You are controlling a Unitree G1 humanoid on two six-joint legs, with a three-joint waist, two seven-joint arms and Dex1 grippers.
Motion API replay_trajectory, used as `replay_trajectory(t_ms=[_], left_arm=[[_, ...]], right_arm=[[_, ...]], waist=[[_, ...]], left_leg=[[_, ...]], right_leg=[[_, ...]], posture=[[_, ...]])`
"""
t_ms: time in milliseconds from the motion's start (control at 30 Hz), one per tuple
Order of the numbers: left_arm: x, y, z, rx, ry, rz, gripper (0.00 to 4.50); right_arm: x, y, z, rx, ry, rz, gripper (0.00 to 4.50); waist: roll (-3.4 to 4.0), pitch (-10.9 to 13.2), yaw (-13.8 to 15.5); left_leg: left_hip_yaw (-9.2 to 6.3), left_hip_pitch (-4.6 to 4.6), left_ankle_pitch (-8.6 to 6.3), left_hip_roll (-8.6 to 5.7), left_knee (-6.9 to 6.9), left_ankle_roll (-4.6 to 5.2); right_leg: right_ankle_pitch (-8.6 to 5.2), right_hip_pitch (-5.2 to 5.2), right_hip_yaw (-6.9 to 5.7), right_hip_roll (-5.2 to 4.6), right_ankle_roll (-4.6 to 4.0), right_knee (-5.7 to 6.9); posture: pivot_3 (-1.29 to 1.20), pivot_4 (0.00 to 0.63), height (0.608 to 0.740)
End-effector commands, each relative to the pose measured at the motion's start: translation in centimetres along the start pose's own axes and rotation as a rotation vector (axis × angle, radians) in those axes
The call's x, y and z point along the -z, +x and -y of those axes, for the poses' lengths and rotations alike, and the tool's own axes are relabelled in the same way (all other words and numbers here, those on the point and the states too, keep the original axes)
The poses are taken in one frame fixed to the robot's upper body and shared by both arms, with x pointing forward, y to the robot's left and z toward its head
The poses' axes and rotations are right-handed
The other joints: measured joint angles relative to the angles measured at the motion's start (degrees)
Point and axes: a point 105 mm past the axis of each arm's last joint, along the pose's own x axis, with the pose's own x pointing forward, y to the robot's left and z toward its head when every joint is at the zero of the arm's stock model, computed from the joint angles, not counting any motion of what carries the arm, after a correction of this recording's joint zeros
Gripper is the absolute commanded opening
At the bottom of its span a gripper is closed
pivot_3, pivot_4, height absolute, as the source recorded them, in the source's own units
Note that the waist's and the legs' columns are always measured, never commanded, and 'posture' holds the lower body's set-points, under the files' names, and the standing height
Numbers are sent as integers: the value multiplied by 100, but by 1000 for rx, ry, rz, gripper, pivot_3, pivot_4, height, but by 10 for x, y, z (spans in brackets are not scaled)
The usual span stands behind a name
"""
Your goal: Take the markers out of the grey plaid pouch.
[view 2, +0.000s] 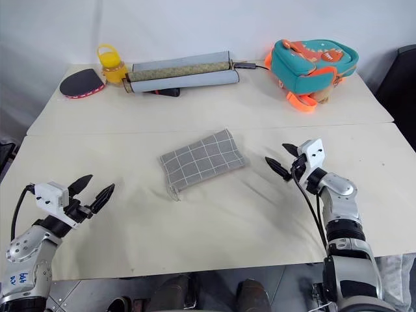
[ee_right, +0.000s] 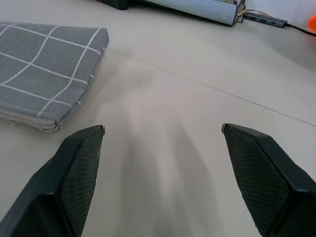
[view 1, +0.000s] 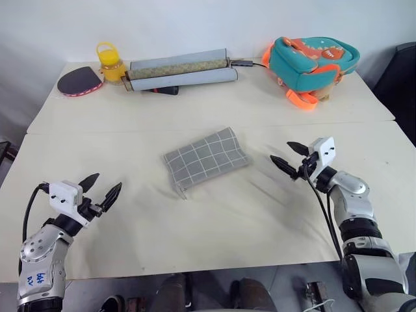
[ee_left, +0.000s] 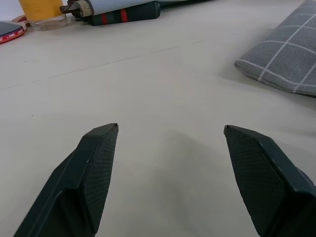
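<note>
The left end effector (view 1: 101,188) is seen spread wide with nothing between its two black, tapered, finely textured fingers (ee_left: 91,168); it is held low over the pale matte surface (view 1: 260,214), pointed forward toward the middle. The right end effector (view 1: 290,156) is likewise parted wide and empty, its fingers (ee_right: 74,173) angled inward toward the pouch from the opposite side, the forearm raised and bent behind it. Between the two, well apart from both, the grey plaid pouch (view 1: 207,158) is laid flat and slightly askew: a soft rectangular fabric case crossed by white grid lines, with a pale edge visible along its near seam. The markers cannot be seen. At the far edge, two long grey rolled mats (view 1: 182,71) are laid side by side, flanked by a yellow lidded jar (view 1: 111,64), a dark round paddle (view 1: 79,82) and a teal-and-orange backpack (view 1: 312,62).
</note>
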Motion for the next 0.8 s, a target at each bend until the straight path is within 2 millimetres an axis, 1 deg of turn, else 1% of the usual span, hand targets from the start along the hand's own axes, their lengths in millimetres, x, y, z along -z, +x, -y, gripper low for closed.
replay_trajectory(t_ms=[33, 167, 267, 300, 400, 500, 567, 633, 667, 700, 733, 800], left_arm=[[-13, -1, 0, 6, 36, 46, 3639], [-17, 0, 6, 46, 39, 60, 3639], [-17, 1, 7, 62, 55, 59, 3639], [-19, 3, 8, 73, 75, 71, 3639], [-22, 8, 11, 96, 136, 85, 3639], [-23, 16, 16, 119, 178, 96, 3639], [-20, 21, 20, 146, 253, 86, 3639], [-18, 26, 22, 166, 300, 77, 3639], [-17, 29, 24, 180, 341, 73, 3639], [-17, 32, 28, 209, 391, 79, 3639], [-18, 35, 31, 231, 428, 87, 3639], [-18, 40, 35, 251, 496, 95, 3639]], right_arm=[[-19, 2, 4, 15, -31, 68, 3966], [-21, 3, 4, 20, -47, 68, 3966], [-27, 8, -2, -6, -49, 91, 3966], [-31, 12, -8, -33, -34, 102, 3795], [-39, 27, -30, -115, -71, 118, 3064], [-52, 46, -54, -167, -60, 179, 1986], [-60, 61, -71, -193, -46, 218, 1252], [-62, 76, -84, -197, -52, 222, 570], [-58, 83, -91, -206, -87, 201, 235], [-56, 91, -96, -200, -119, 182, 14], [-54, 97, -96, -177, -131, 173, 14], [-46, 108, -90, -104, -113, 125, 14]], waist=[[0, 0, -1], [0, 0, 1], [0, 0, -2], [0, 0, -2], [0, 0, -2], [1, 0, -3], [1, 0, -4], [2, 0, -12], [2, 0, -13], [2, 0, -16], [2, 0, -12], [2, 0, 1]], left_leg=[[0, 0, 0, 0, 0, 0], [0, 0, 0, 0, 0, 0], [0, 0, 0, 0, 0, 0], [0, 0, 0, 0, 0, 0], [0, 0, 0, 2, 0, -1], [0, 0, -1, 2, -1, -3], [0, 0, -2, 2, -1, -4], [2, 0, -1, 1, -2, -5], [3, -1, 0, 1, -2, -6], [3, 0, 0, 1, -2, -6], [6, -1, 0, 0, -2, -6], [7, -3, 0, -1, -2, -6]], right_leg=[[0, 0, 0, 0, 0, 0], [0, 0, -1, 0, 0, 0], [0, 0, 0, 0, 0, 0], [0, 0, 0, 0, 0, 0], [0, -1, 0, 0, 0, 0], [0, -3, -1, 1, 0, 3], [0, -6, -1, 1, 0, 7], [0, -12, -3, 4, 0, 13], [0, -15, -5, 6, 0, 14], [0, -20, -5, 6, 0, 23], [0, -30, -5, 5, 0, 30], [0, -35, -5, 4, 0, 38]], posture=[[0, 150, 740], [0, 150, 740], [0, 150, 740], [0, 150, 740], [0, 150, 740], [0, 150, 740], [0, 150, 740], [0, 150, 740], [0, 150, 740], [0, 150, 740], [0, 150, 740], [0, 150, 740]])
